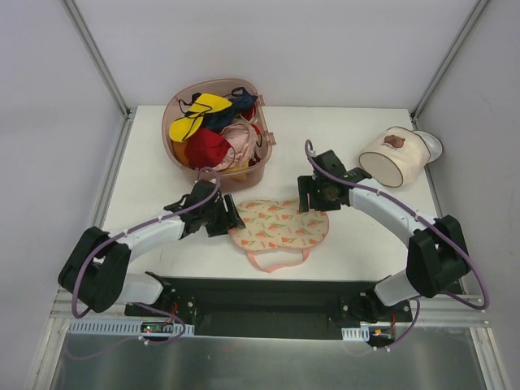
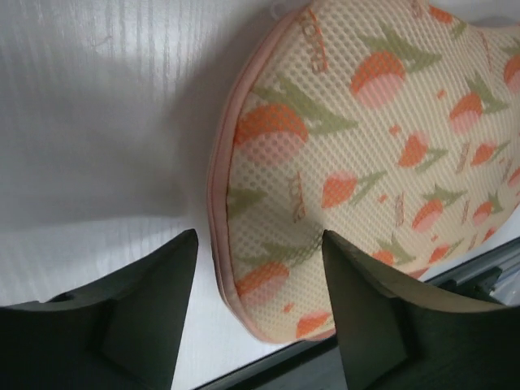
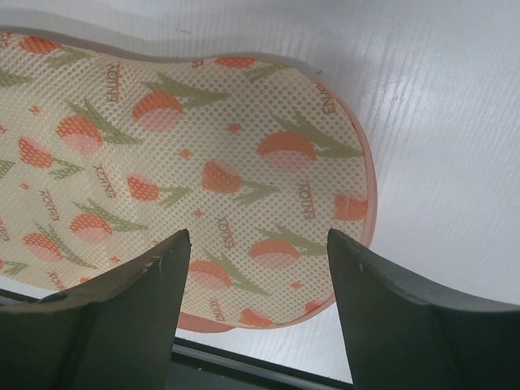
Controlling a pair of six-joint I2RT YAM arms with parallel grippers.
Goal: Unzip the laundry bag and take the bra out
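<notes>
Top external alone shows the basket [image 1: 244, 174] behind the laundry bag [image 1: 280, 225].

I see the laundry bag [image 2: 366, 162] as open-weave mesh cloth w/ smooth pink fabric edging, table [image 2: 97, 122] matt white w/ faint ribbed grain, left gripper fingers [image 2: 138, 325] dull dark plastic, basket [image 1: 244, 175] translucent pink plastic, container [image 1: 388, 161] glossy cream.

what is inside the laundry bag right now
Nothing inside shows. The laundry bag lies on the table with no opening visible, and its printed mesh covers any contents, so a bra cannot be confirmed.
</notes>
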